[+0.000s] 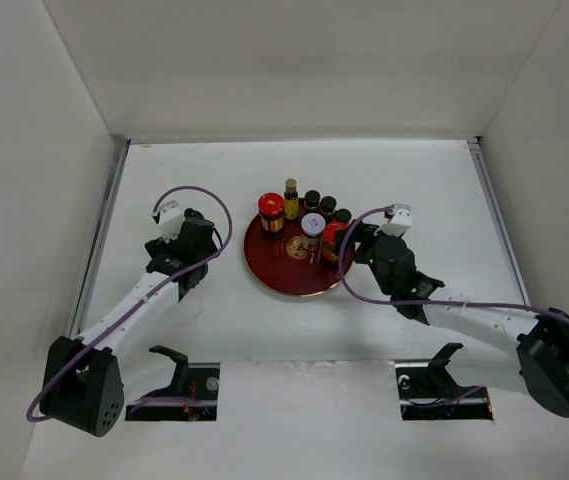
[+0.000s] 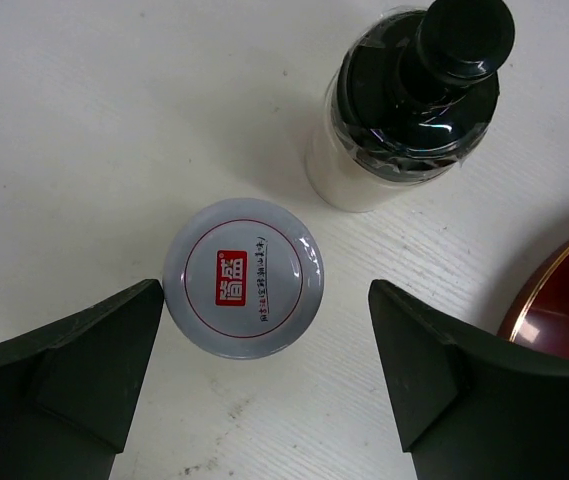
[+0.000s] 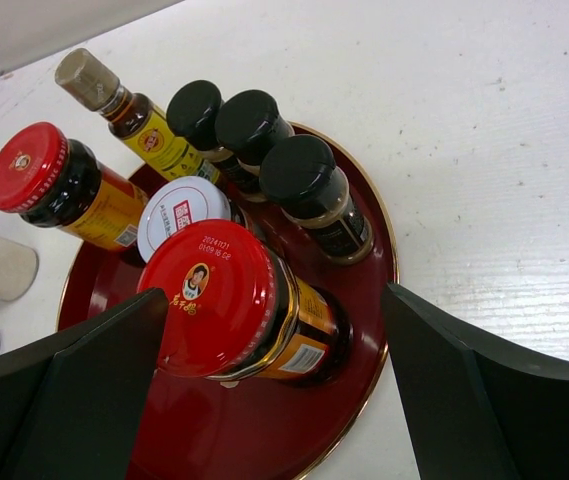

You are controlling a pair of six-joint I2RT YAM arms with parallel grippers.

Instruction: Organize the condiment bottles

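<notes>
On the round red tray [image 1: 294, 275] stand several condiment bottles: a red-capped jar [image 1: 271, 207], a slim yellow bottle [image 1: 291, 195], three black-capped bottles [image 3: 249, 125] and a white-lidded jar [image 1: 312, 225]. A second red-capped jar [image 3: 219, 295] stands at the tray's right side, between the fingers of my open right gripper [image 3: 274, 293], which do not grip it. My left gripper [image 2: 264, 300] is open left of the tray. Below it a white-lidded jar [image 2: 244, 278] stands on the table close to the left fingertip [image 2: 149, 300]. A black-capped bottle [image 2: 414, 90] stands beyond it.
The white table [image 1: 414, 180] is walled on the left, back and right. The tray's gold rim [image 2: 554, 285] shows at the right of the left wrist view. The left gripper [image 1: 199, 245] hides the two off-tray containers from above; the right gripper [image 1: 362, 243] reaches in from the right.
</notes>
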